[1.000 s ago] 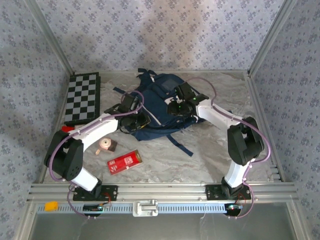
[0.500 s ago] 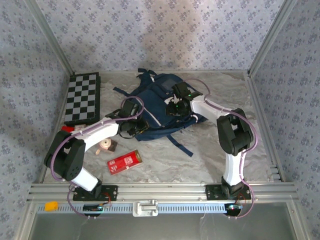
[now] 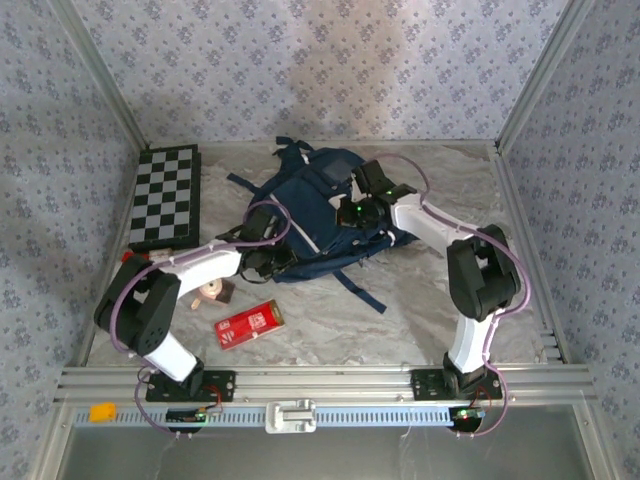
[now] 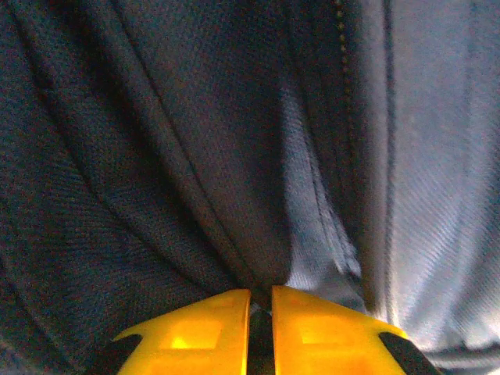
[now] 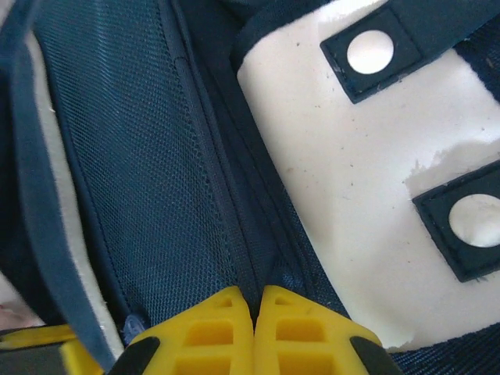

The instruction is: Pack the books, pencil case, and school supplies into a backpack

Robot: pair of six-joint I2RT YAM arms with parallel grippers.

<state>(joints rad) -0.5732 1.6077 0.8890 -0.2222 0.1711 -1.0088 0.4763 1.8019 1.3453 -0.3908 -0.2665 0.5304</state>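
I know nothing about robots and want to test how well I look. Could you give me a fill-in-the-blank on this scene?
1. The left gripper and right gripper both touch the navy ___.
2. The pencil case lying on the table is coloured ___.
3. In the top view, the chequered board lies at the table's ___ side.
Missing words: backpack; red; left.

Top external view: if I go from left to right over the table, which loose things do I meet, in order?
chequered board → small pinkish object → red pencil case → navy backpack
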